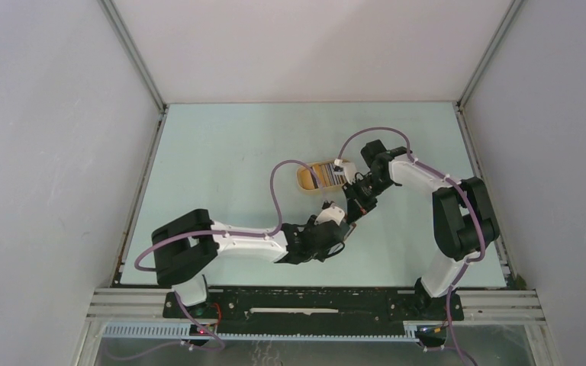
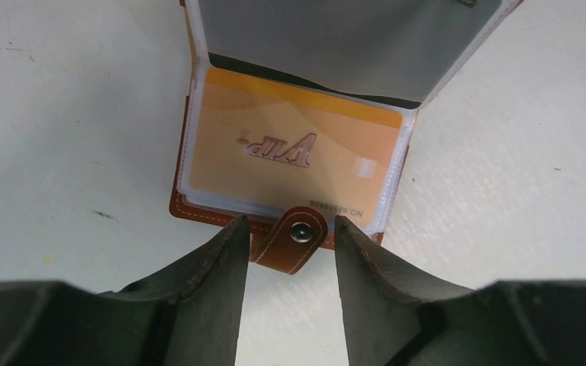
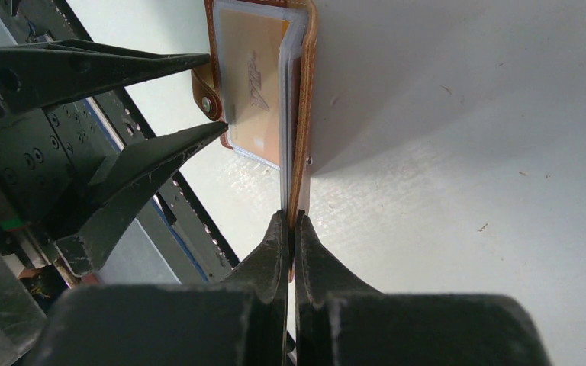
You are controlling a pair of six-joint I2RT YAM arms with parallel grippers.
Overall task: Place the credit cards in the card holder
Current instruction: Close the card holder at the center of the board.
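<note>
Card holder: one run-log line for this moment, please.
card holder open | orange card pocketed | left tool open astride strap tab | right tool shut on raised cover

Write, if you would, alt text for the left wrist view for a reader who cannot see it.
An open reddish-brown leather card holder lies on the pale table with an orange plastic card marked VIP in its clear pocket. The two dark fingers of the left gripper stand apart on either side of the holder's snap-buttoned strap tab.
</note>
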